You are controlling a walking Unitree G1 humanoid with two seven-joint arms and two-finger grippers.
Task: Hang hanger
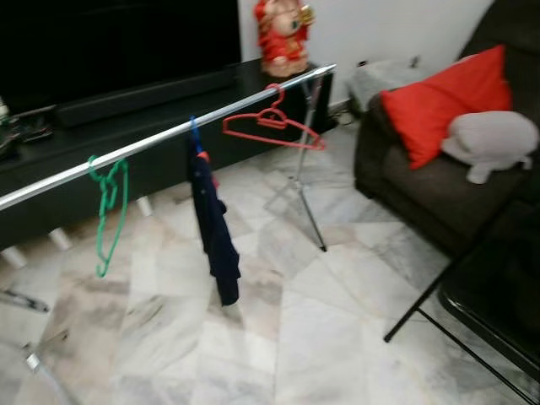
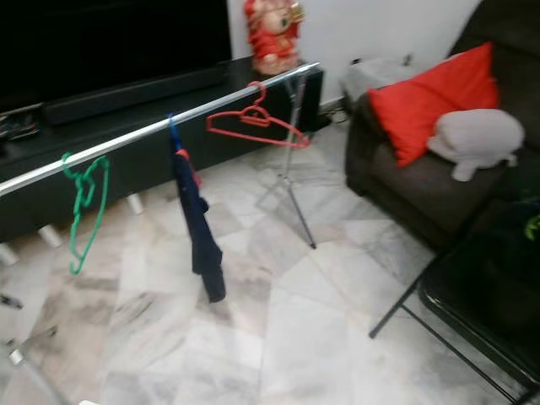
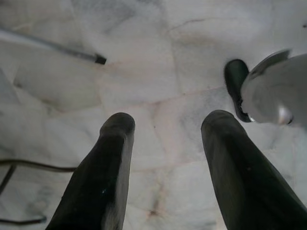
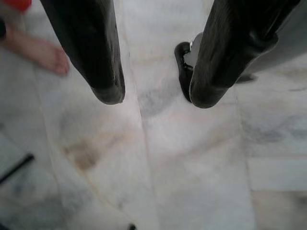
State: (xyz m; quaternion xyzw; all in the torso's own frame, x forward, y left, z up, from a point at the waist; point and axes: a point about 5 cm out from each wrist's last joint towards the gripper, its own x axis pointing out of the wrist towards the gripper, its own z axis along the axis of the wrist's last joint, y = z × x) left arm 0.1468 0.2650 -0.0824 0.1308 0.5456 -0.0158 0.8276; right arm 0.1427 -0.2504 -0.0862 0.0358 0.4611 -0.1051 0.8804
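Silver rail (image 1: 169, 139), running lower left to upper centre, w/ green hanger (image 1: 108, 211), navy garment (image 1: 213, 228), red hanger (image 1: 274, 126); marble floor (image 1: 278, 337) below

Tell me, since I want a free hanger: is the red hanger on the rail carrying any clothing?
No. The red hanger hangs bare on the rail, while the dark garment hangs separately beside it.

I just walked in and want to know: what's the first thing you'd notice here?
A long silver rail crosses the room, with a green hanger, a dark garment and a red hanger hung along it. On the right, a red cushion glows on the dark sofa. A red figurine stands at the back.
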